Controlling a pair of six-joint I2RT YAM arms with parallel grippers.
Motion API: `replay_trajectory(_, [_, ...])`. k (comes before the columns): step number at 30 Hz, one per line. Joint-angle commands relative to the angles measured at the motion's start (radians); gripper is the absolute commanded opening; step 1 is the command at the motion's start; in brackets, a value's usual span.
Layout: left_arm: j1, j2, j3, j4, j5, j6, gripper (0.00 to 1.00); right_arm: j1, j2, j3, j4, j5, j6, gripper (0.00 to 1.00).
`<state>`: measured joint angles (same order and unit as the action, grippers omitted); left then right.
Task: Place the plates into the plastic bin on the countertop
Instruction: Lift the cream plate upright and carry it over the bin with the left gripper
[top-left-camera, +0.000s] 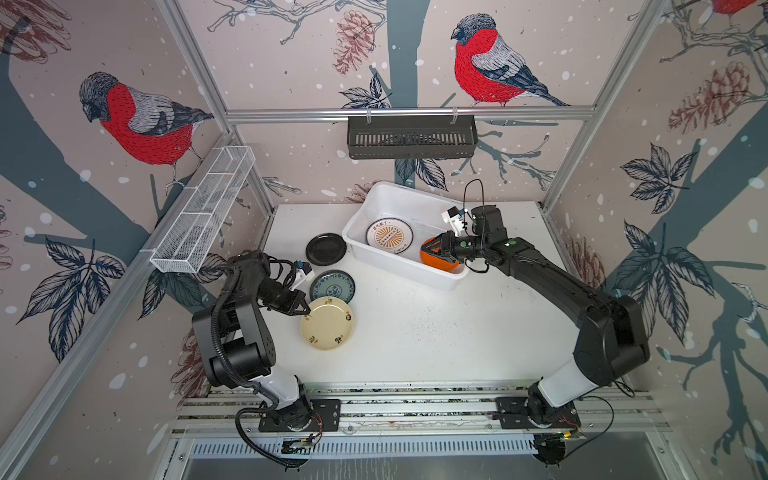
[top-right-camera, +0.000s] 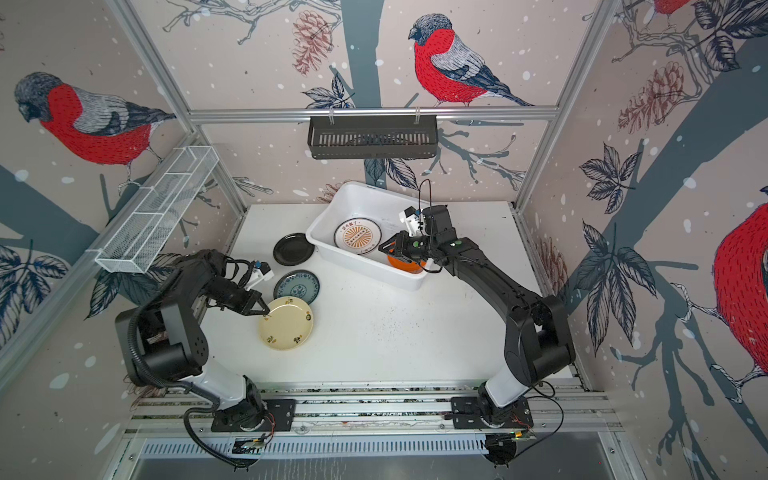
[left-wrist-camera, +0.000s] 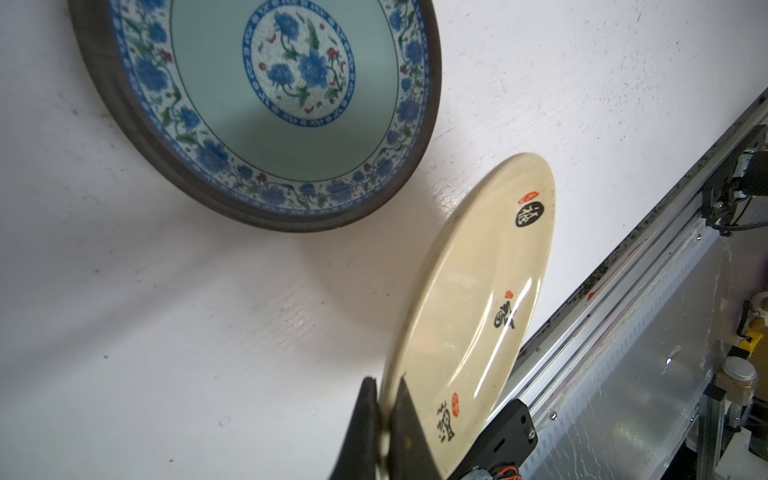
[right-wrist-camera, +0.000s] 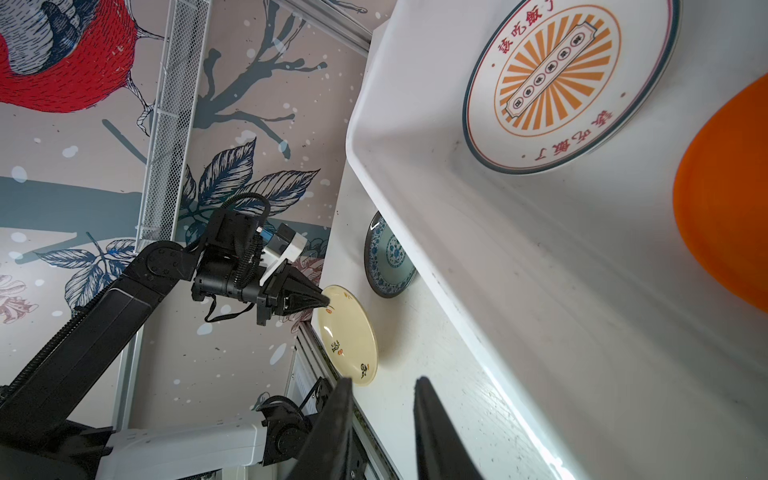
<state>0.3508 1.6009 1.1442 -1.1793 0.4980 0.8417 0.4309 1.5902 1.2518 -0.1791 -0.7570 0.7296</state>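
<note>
My left gripper is shut on the rim of the cream plate, whose held edge looks slightly raised off the countertop. Beside it lie the teal-patterned plate and, farther back, the black plate. The plastic bin holds the orange-sunburst plate and the plain orange plate. Over the orange plate my right gripper hangs mostly shut and holds nothing.
A black slotted basket hangs on the back rail. Along the left wall runs a white wire-mesh rack. Aluminium rails carrying both arm bases edge the front of the countertop.
</note>
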Motion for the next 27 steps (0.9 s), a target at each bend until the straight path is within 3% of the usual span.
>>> replay_trajectory(1, [-0.018, -0.022, 0.034, -0.080, 0.051, 0.024, 0.00, -0.002, 0.009, 0.018, 0.012, -0.019, -0.017, 0.28])
replay_trajectory(10, [-0.106, -0.013, 0.198, -0.121, 0.112, -0.050, 0.00, -0.015, 0.060, 0.132, -0.167, 0.045, -0.124, 0.28])
replay_trajectory(27, [-0.274, 0.195, 0.772, -0.098, 0.209, -0.304, 0.00, -0.062, 0.046, 0.167, -0.204, 0.058, -0.118, 0.28])
